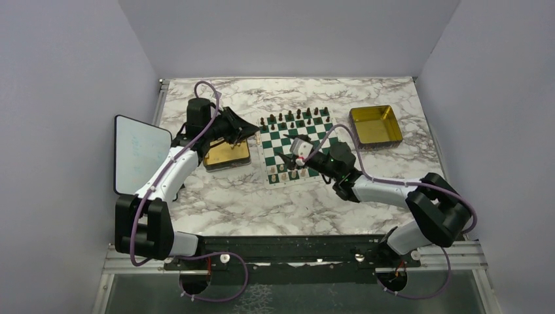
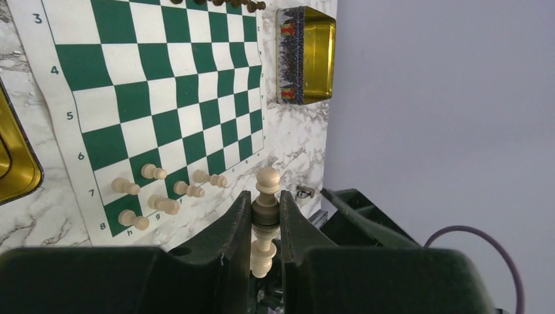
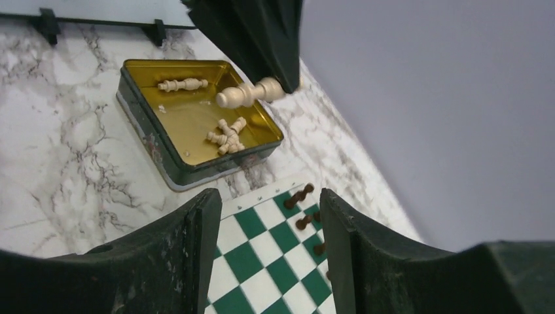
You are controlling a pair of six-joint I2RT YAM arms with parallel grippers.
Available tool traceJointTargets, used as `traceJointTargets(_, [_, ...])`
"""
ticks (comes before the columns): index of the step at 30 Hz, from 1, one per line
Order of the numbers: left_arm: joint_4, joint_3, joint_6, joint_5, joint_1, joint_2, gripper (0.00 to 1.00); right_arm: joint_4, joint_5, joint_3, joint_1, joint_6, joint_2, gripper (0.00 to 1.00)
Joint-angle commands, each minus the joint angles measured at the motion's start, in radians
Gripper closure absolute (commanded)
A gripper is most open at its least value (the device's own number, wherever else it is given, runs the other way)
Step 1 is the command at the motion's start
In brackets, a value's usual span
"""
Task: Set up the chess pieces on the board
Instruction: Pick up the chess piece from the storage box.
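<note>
The green and white board (image 1: 307, 140) lies mid-table. Several cream chess pieces (image 1: 283, 172) stand on its near-left rows, and they show lying sideways in the left wrist view (image 2: 157, 190). Dark pieces (image 1: 294, 118) line the far edge. My left gripper (image 2: 266, 196) is shut on a cream chess piece (image 2: 267, 180), held above the gap between the left gold tray and the board (image 1: 255, 131). More cream pieces (image 3: 226, 137) lie in that tray (image 3: 141, 108). My right gripper (image 3: 268, 203) hangs open over the board (image 3: 262, 252) with nothing between its fingers.
A second gold tray (image 1: 375, 126) sits right of the board, also in the left wrist view (image 2: 306, 55). A white tablet (image 1: 137, 154) leans at the table's left edge. The left gripper with its piece (image 3: 249, 95) hovers just right of the left tray.
</note>
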Motion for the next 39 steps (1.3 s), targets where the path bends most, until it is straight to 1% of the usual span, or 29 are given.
traceJointTargets(1, [0.072,-0.037,-0.069,0.065,-0.006,-0.028,0.91,0.294,-0.137,-0.041,0.041,-0.343,0.066,0.4])
traceJointTargets(3, [0.082,-0.061,-0.079,0.076,-0.008,-0.034,0.91,0.318,-0.122,-0.033,0.063,-0.391,0.085,0.4])
traceJointTargets(8, [0.123,-0.114,-0.114,0.092,-0.008,-0.055,0.9,0.282,-0.103,0.007,0.107,-0.533,0.133,0.4])
traceJointTargets(10, [0.124,-0.12,-0.116,0.106,-0.008,-0.056,0.9,0.275,-0.094,0.021,0.125,-0.578,0.148,0.42])
traceJointTargets(13, [0.13,-0.126,-0.121,0.116,-0.008,-0.057,0.89,0.219,-0.105,0.05,0.146,-0.639,0.159,0.45])
traceJointTargets(19, [0.136,-0.128,-0.133,0.131,-0.008,-0.061,0.89,0.194,-0.086,0.07,0.166,-0.708,0.191,0.45])
traceJointTargets(28, [0.137,-0.136,-0.144,0.143,-0.01,-0.065,0.89,0.182,-0.053,0.071,0.173,-0.77,0.209,0.5])
traceJointTargets(34, [0.138,-0.146,-0.145,0.141,-0.011,-0.068,0.88,0.208,-0.034,0.07,0.178,-0.78,0.214,0.63])
traceJointTargets(39, [0.136,-0.148,-0.148,0.138,-0.014,-0.07,0.88,0.222,-0.037,0.062,0.182,-0.782,0.211,0.86])
